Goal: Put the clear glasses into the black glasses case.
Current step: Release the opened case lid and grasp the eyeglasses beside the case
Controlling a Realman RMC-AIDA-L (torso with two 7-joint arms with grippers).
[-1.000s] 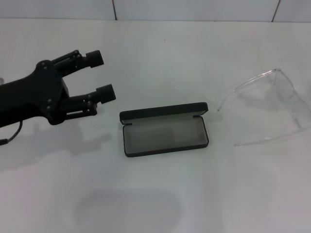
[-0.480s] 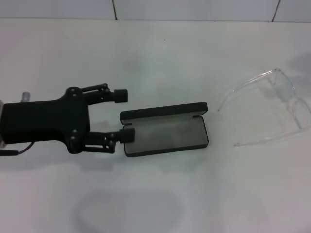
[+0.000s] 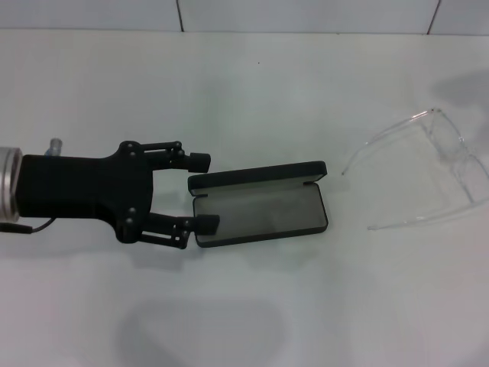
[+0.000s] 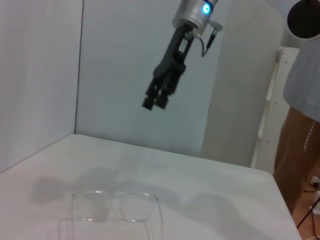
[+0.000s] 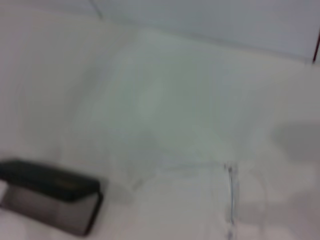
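Observation:
The black glasses case (image 3: 260,212) lies open mid-table, grey lining up, its lid (image 3: 256,177) standing along the far side. My left gripper (image 3: 204,193) is open at the case's left end, one fingertip (image 3: 200,160) by the lid and the other by the near corner. The clear glasses (image 3: 457,160) rest at the far right with both arms unfolded toward the case. In the left wrist view the glasses (image 4: 112,205) lie on the table and my right gripper (image 4: 157,95) hangs high above it. The right wrist view shows the case (image 5: 50,195) and faintly the glasses (image 5: 231,195).
The white table (image 3: 252,92) meets a pale wall at the back. A person's side (image 4: 302,100) shows at the edge of the left wrist view, beyond the table's end.
My left gripper has moved right and toward the near side, from the table's left up to the case's left end, its open fingers now flanking that end. Case and glasses have not moved.

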